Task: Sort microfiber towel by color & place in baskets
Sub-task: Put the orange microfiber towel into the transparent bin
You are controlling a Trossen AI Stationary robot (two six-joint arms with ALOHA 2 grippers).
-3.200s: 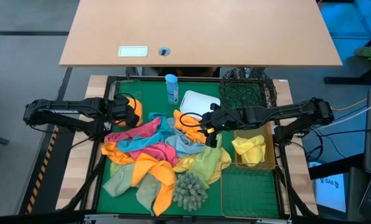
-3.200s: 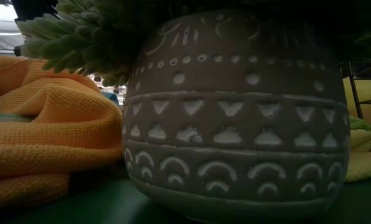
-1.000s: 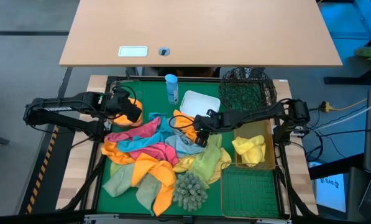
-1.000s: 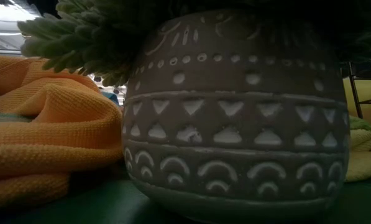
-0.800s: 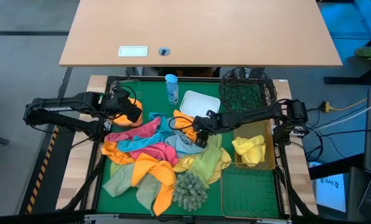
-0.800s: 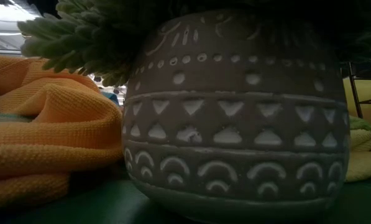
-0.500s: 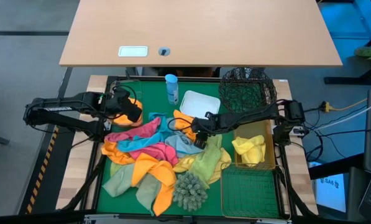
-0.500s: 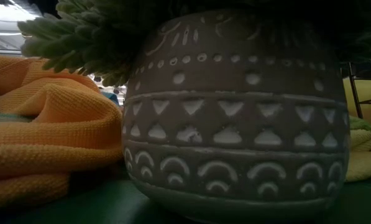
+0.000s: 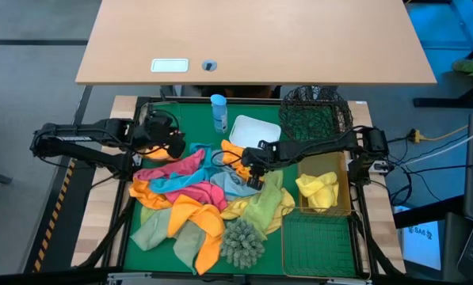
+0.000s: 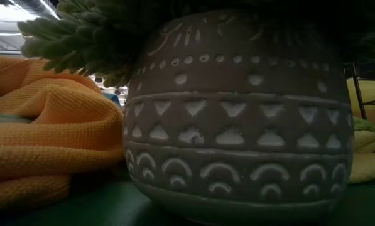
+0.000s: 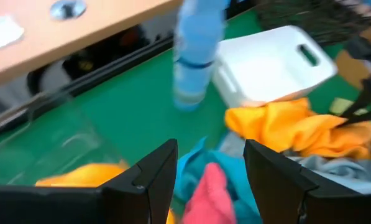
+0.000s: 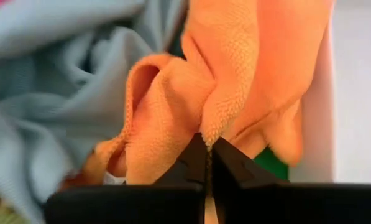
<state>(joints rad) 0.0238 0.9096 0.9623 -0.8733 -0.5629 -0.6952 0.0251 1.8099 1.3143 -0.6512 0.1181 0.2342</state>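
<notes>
Nearest the low camera stands a patterned grey pot (image 10: 237,119) holding a spiky grey-green clump (image 9: 242,242), with folds of an orange cloth (image 10: 46,138) lying beside it on the green mat (image 9: 190,119). Farther in, the pile of microfiber towels (image 9: 196,198) sprawls across the middle of the mat in orange, pink, teal, grey, yellow and pale green. At the pile's far right edge the right gripper (image 12: 205,163) has its fingers pressed together on a fold of an orange towel (image 12: 235,87), which lies beside a grey towel (image 12: 61,81) and just in front of the white tub (image 9: 254,130). The left gripper (image 11: 207,174) hovers over the pile's far left corner with its jaws spread and nothing between them. To the right, a tan-brown box holds a yellow towel (image 9: 317,190), and a gold wire basket (image 9: 318,244) sits nearer. Beyond the pile stand a blue bottle (image 9: 219,112) and the black mesh basket (image 9: 317,111).
</notes>
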